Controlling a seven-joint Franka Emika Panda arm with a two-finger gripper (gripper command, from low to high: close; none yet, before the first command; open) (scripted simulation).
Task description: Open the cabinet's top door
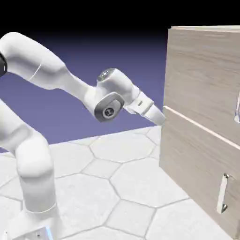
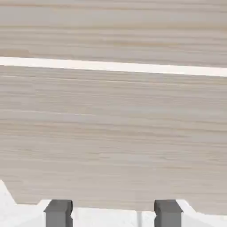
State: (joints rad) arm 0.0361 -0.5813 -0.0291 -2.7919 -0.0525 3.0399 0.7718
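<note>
Here, the boxy cabinet (image 1: 201, 140) shows pale, streaky wood grain.

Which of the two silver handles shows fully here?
The lower panel's handle, a whole upright bar. The top door's handle is cut off by the exterior view's right edge.

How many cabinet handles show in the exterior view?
2. The lower panel's handle stands upright near the exterior view's bottom right. The top door's handle is only a sliver, cut off by the right edge. The hand view shows no handle.
</note>
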